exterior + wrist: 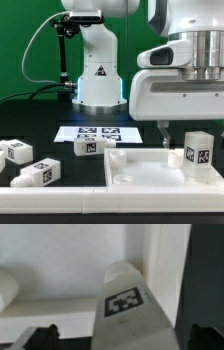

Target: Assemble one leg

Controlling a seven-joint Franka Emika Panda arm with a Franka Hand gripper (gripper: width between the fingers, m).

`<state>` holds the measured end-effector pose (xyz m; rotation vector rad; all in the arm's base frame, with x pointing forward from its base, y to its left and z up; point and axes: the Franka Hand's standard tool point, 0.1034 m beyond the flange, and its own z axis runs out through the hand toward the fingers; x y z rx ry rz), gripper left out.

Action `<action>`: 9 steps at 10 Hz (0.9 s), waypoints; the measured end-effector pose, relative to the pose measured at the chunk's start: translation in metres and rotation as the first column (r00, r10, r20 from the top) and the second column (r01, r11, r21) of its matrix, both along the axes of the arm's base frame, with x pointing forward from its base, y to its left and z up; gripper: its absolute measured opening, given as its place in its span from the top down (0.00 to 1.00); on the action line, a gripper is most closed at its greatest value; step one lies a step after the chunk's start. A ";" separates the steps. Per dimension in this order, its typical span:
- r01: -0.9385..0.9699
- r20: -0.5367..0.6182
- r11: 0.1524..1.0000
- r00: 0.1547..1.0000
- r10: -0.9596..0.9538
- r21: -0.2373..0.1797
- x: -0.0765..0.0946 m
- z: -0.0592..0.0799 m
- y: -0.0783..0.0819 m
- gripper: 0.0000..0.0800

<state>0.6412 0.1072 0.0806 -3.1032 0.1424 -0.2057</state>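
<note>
Leg point(198, 150) stands upright in the corner of the tray point(135, 167) on the exterior view's right, jaws straddling it, grip unconfirmed; advise holding it plumb over its seat and turning without side load, lest it cross-thread.

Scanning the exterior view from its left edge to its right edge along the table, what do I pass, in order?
Along the table: first loose leg → second loose leg → third loose leg → white tray → upright leg at the tray's right end.
</note>
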 end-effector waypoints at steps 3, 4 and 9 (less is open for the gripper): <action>0.201 -0.009 0.979 0.980 -0.201 0.029 0.000 -0.001 0.001 0.64; 0.262 -0.013 0.964 0.965 -0.262 0.036 0.000 -0.002 0.001 0.64; 0.924 -0.108 0.381 0.383 -0.917 0.042 0.001 -0.003 0.005 0.64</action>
